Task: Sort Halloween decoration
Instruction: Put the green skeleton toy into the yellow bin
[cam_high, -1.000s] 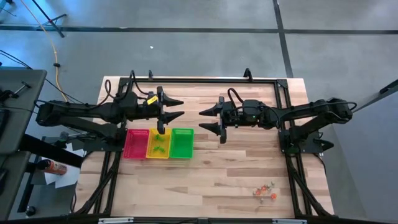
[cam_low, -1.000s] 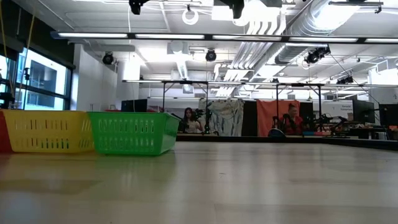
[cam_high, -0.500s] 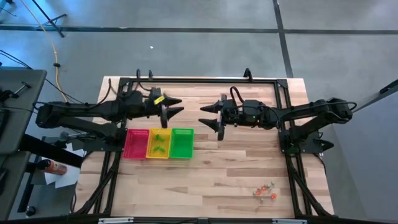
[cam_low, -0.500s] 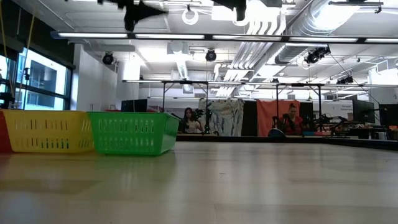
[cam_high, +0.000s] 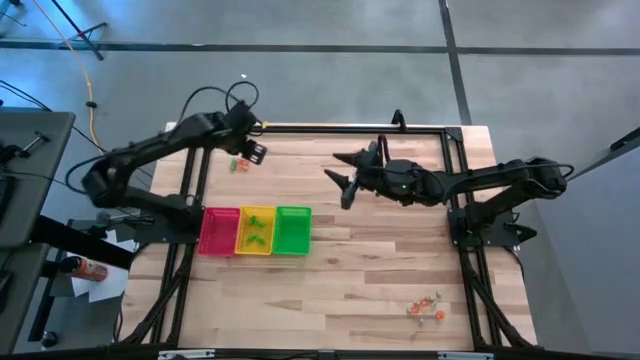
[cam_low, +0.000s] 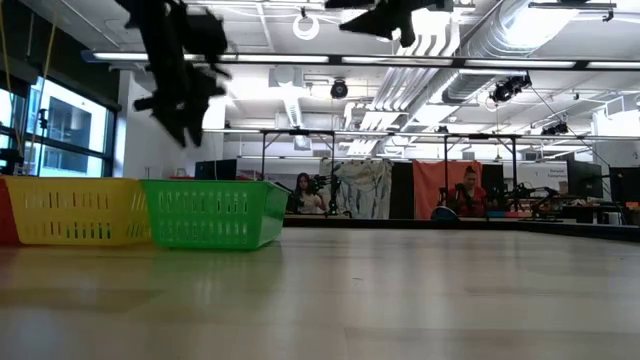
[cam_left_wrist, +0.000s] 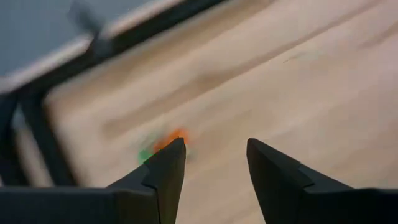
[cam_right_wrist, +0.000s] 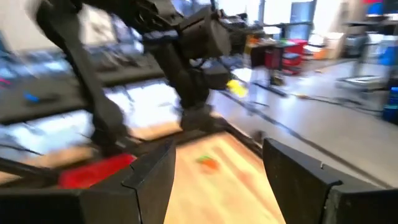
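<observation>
A pale wooden table (cam_high: 340, 270) with a dark frame along its edges carries everything. On it 3 plastic trays sit touching in a row: the yellow tray (cam_high: 254, 231) in the middle, the red tray (cam_high: 219, 231) on one side, the green tray (cam_high: 292, 230) on the other. Beyond the yellow tray, near the table's far edge, lie a few tiny trinkets (cam_high: 238, 164). Well apart from the trays, at the near right corner, sits a small cluster of orange and green trinkets (cam_high: 427, 307)

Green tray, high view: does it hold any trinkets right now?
No: the green tray looks bare inside, while green trinkets lie in the yellow tray beside it.
</observation>
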